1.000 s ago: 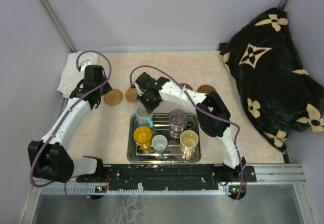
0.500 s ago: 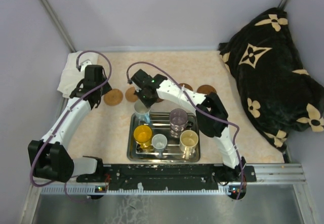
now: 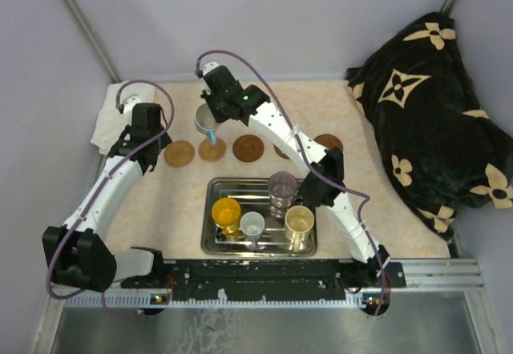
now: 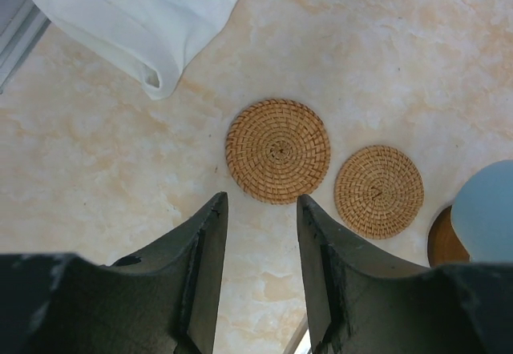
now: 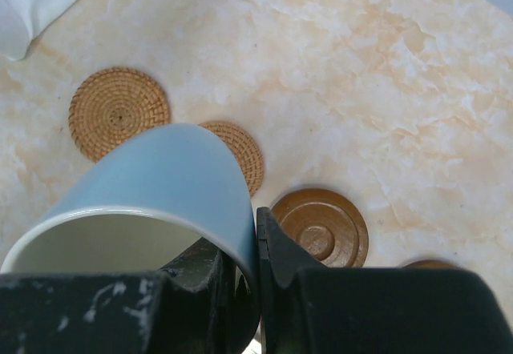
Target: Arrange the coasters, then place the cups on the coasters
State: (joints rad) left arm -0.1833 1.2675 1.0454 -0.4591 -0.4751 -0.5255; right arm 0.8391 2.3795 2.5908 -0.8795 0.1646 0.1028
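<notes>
My right gripper (image 5: 244, 234) is shut on the rim of the light blue cup (image 5: 160, 170), one finger inside and one outside. It holds the cup (image 3: 205, 119) tilted above the row of coasters. Under the cup lie two woven coasters (image 5: 119, 112) (image 5: 240, 150), the second partly hidden. A wooden coaster (image 5: 321, 230) lies to their right. My left gripper (image 4: 260, 198) hangs open and empty just short of the leftmost woven coaster (image 4: 278, 150). The yellow cup (image 3: 226, 211), small grey-white cup (image 3: 252, 225), purplish cup (image 3: 282, 186) and cream cup (image 3: 300, 222) stand in the steel tray (image 3: 260, 251).
A white cloth (image 3: 108, 118) lies at the far left corner, close to my left gripper. A black patterned blanket (image 3: 433, 106) fills the right side. Two more wooden coasters (image 3: 249, 147) (image 3: 327, 141) continue the row, and my right arm crosses above it.
My right gripper has lifted the light blue cup out of the tray and carried it back and left, over the coasters. The left gripper's jaws have narrowed a little; that arm barely moved.
</notes>
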